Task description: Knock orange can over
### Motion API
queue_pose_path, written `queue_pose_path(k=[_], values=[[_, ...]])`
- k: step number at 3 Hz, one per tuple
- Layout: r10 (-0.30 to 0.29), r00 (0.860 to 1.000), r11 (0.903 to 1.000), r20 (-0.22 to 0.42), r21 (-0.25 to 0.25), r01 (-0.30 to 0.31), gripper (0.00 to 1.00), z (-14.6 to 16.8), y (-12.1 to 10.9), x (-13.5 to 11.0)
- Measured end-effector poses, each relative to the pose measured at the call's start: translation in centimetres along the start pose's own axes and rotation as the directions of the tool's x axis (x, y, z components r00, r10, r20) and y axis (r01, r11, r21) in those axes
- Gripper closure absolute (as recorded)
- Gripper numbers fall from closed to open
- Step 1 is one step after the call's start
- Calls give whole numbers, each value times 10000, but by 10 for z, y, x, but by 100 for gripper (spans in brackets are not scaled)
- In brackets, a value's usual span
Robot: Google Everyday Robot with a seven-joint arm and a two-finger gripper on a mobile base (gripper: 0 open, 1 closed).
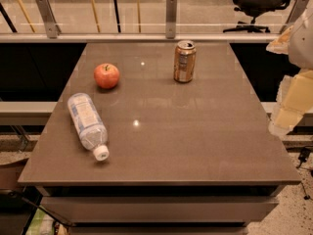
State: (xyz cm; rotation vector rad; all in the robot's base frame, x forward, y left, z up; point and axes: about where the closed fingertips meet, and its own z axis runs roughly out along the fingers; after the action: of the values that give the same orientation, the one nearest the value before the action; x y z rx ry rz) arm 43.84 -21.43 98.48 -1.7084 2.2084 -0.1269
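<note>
The orange can (185, 61) stands upright on the grey table (195, 141), toward the far side and a little right of the middle. It has an orange-copper body and a silver top. My gripper (289, 112) shows as a pale, cream-coloured shape at the right edge of the camera view, off the table's right side. It is well to the right of the can and nearer the camera, and it touches nothing.
A red apple (106, 76) sits at the far left of the table. A clear plastic bottle (88, 125) with a white cap lies on its side at the near left. A glass railing (170, 14) runs behind the table, with an office chair (259, 4) beyond.
</note>
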Motion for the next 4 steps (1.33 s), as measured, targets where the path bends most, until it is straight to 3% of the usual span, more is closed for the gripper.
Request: queue_pose_path(k=[1,2,3,4], values=[[0,10000,10000,3,8,0,0,0,0,0],[310,9980,9993,545,181,-321,0,-2,-8,-1],[960,9829,9938,1572,401,-1034,0,0,-24,1],[1453,9498,9843,2771,563,-1670,0,5,-45,0]])
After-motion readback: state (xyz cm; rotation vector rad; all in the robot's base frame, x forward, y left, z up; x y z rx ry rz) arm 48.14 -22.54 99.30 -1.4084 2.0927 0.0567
